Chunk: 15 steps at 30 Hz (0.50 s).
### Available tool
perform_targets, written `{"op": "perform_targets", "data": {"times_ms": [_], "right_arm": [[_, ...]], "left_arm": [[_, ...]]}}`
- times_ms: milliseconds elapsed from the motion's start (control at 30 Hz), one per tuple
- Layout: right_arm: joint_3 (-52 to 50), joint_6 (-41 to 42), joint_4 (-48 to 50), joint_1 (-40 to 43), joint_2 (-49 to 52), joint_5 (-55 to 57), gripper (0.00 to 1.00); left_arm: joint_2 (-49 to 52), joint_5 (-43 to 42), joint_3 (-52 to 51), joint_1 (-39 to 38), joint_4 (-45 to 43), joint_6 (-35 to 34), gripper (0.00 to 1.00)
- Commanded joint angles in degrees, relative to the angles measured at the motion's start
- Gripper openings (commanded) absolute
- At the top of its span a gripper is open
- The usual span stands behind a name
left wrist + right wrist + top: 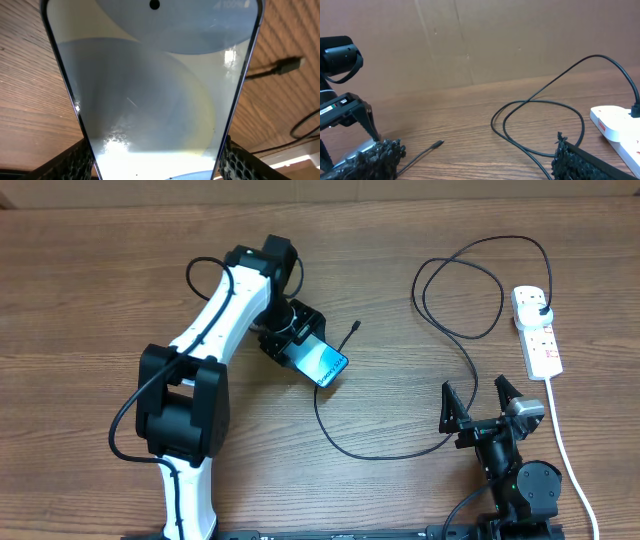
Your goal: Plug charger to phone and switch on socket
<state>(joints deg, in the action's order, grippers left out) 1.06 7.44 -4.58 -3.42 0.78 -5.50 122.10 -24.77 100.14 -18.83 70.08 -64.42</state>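
Observation:
My left gripper (300,343) is shut on the phone (324,364), its lit light-blue screen up, held at the table's middle. In the left wrist view the phone (150,90) fills the frame between both fingers. The charger cable (440,310) loops from its black plug (541,311) in the white socket strip (536,332) down past the phone; its connector tip (355,327) lies free on the table just right of the phone, and also shows in the left wrist view (287,65) and the right wrist view (437,144). My right gripper (480,402) is open and empty near the front right.
The socket's thick white cord (565,440) runs down the right side past my right arm. The wooden table (90,300) extends left. A cardboard wall (470,40) stands behind the table in the right wrist view.

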Motion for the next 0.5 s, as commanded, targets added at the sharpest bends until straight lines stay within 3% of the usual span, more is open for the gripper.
{"op": "perform_targets", "data": {"times_ms": [0, 133, 200, 267, 467], "right_arm": [[-0.61, -0.07, 0.20, -0.26, -0.61, 0.74, 1.00], [-0.61, -0.09, 0.20, -0.26, -0.61, 0.92, 1.00], [-0.61, -0.44, 0.04, -0.26, -0.61, 3.32, 1.00], [-0.61, -0.44, -0.04, -0.26, -0.61, 3.78, 1.00], [-0.61, -0.42, -0.07, -0.26, -0.61, 3.76, 1.00]], "left_arm": [[-0.28, 0.24, 1.97, -1.29, 0.13, -0.35, 0.54], [-0.28, 0.79, 1.97, -1.86, 0.20, -0.33, 0.53], [-0.28, 1.95, 1.97, -2.38, 0.20, -0.37, 0.45], [-0.28, 2.32, 1.97, -2.82, 0.22, -0.35, 0.43], [-0.28, 3.26, 1.97, -4.39, -0.72, -0.35, 0.53]]}}
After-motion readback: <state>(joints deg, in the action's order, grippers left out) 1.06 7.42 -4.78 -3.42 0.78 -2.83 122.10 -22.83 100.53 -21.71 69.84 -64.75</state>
